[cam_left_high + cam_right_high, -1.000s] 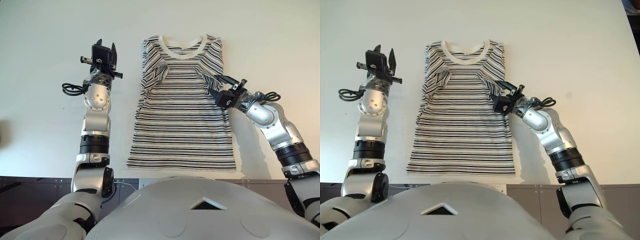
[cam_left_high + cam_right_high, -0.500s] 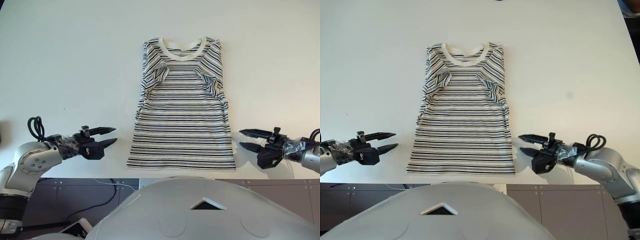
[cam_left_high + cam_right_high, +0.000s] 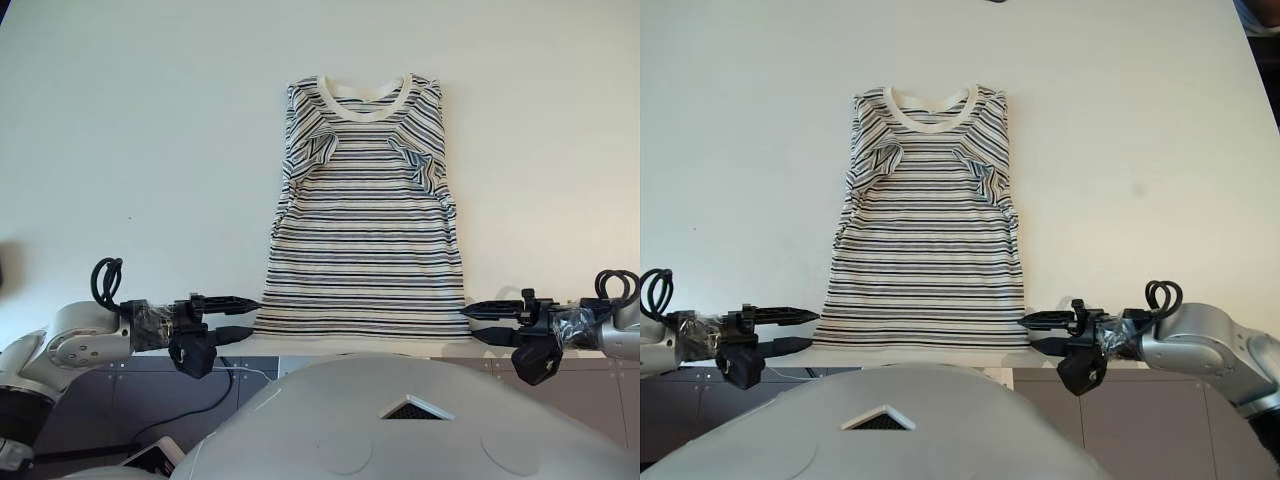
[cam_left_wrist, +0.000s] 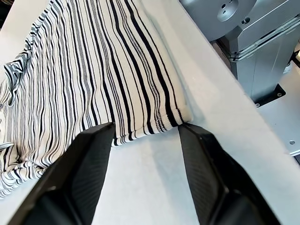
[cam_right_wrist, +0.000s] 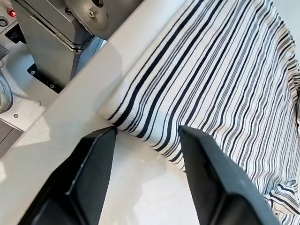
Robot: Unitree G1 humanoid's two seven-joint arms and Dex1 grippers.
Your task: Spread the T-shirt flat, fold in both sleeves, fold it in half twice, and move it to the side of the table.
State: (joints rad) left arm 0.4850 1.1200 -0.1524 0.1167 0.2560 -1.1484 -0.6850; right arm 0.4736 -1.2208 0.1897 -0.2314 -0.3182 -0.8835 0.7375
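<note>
Moved since half a second ago: left hand [image 3: 252, 315], released, at the left hem corner of the T-shirt [image 3: 365, 220]; right hand [image 3: 470, 323], released, at its right hem corner. T-shirt striped, flat on the white surface [image 3: 150, 150], sleeves folded in.

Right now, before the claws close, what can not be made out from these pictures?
- Back layer of the T-shirt: every view, covered by its own front layer.
- Collar: both wrist views, cut off by the picture's edge.
- Whether the left claw or the right claw touches the hem: too small in the eye views; in the wrist views the open fingers stand at its corners, but contact is unclear.
</note>
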